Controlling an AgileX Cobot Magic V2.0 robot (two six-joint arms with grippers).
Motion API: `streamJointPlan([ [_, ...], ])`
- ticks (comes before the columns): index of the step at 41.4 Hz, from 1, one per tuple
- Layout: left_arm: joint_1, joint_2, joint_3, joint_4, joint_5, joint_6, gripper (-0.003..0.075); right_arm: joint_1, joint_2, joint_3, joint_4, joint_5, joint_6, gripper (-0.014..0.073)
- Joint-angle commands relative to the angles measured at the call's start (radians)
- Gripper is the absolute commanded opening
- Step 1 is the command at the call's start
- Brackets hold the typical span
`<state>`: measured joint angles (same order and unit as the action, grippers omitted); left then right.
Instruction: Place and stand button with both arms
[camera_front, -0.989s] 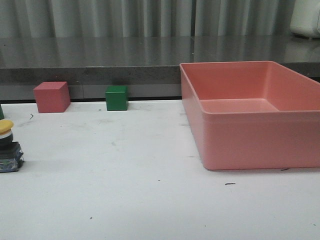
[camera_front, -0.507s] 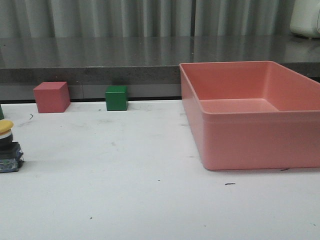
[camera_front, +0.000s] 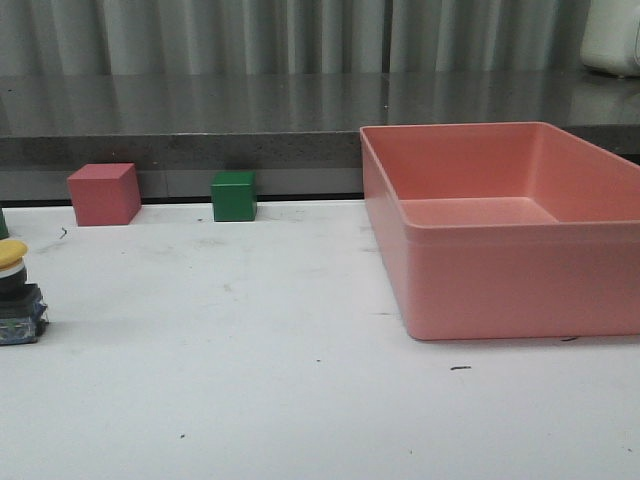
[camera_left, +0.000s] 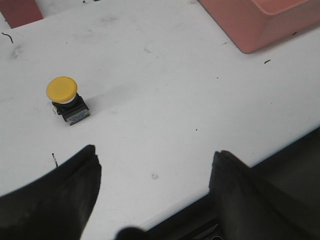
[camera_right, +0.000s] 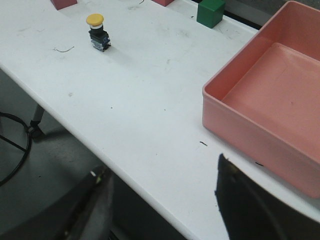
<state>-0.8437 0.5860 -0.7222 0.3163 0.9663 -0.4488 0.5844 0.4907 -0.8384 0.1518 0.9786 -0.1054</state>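
Nothing is shifting since earlier: button (camera_front: 17, 292) is standing upright on table (camera_front: 300, 380); both end effectors (camera_left: 155, 175) (camera_right: 160, 200) are seemingly gaping, empty.

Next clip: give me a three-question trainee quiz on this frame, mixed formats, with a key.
1. True or false: the button stands upright on the table, yellow cap up.
2. Which cube sits nearer the pink bin? A) pink cube B) green cube
3. Fill in: the left gripper and right gripper are both ____, holding nothing.

Key: 1 true; 2 B; 3 open
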Motion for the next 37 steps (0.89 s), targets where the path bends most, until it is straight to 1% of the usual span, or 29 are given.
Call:
streamJointPlan([
  [1, -0.009, 0.002, -0.032, -0.021, -0.060, 0.032, 0.0460, -0.001, 0.004, -0.024, 0.011, -0.082, -0.005, 0.0468],
  [4, -0.009, 0.002, -0.032, -0.036, -0.068, 0.065, 0.0460, -0.001, 0.004, -0.024, 0.011, -0.080, -0.005, 0.0468],
  [9, -0.009, 0.002, -0.032, -0.037, -0.089, 0.071, 0.0456, -0.001, 0.004, -0.024, 0.011, -0.080, -0.005, 0.0468],
  [10, -0.009, 0.002, -0.032, -0.037, -0.089, 0.085, 0.0448, -0.001, 0.004, -0.024, 0.011, -0.079, -0.005, 0.0465],
  [12, -0.009, 0.002, -0.032, -0.038, -0.089, 0.105, 0.0396, -0.001, 0.004, -0.024, 0.011, -0.078, -0.005, 0.0443],
  [13, -0.009, 0.002, -0.032, -0.038, -0.089, 0.107, 0.0363, -0.001, 0.004, -0.024, 0.011, -0.077, -0.005, 0.0419],
  [14, -0.009, 0.002, -0.032, -0.038, -0.091, 0.115, 0.0309, -0.001, 0.004, -0.024, 0.011, -0.075, -0.005, 0.0386],
  [19, -0.009, 0.002, -0.032, -0.037, -0.098, 0.120, 0.0074, -0.001, 0.004, -0.024, 0.011, -0.072, -0.005, 0.0136],
  [20, -0.009, 0.002, -0.032, -0.037, -0.098, 0.120, 0.0038, -0.001, 0.004, -0.024, 0.011, -0.072, -0.005, 0.0078],
  [22, -0.009, 0.002, -0.032, -0.037, -0.101, 0.120, -0.0018, -0.001, 0.004, -0.024, 0.011, -0.072, -0.005, -0.0002],
  [23, -0.009, 0.002, -0.032, -0.037, -0.101, 0.120, -0.0019, -0.001, 0.004, -0.024, 0.011, -0.072, -0.005, -0.0050],
  [24, -0.009, 0.002, -0.032, -0.037, -0.102, 0.120, -0.0020, -0.001, 0.004, -0.024, 0.011, -0.072, -0.005, -0.0071],
  [37, -0.009, 0.002, -0.032, -0.037, -0.103, 0.120, -0.0020, -0.001, 0.004, -0.024, 0.011, -0.072, -0.005, -0.0068],
])
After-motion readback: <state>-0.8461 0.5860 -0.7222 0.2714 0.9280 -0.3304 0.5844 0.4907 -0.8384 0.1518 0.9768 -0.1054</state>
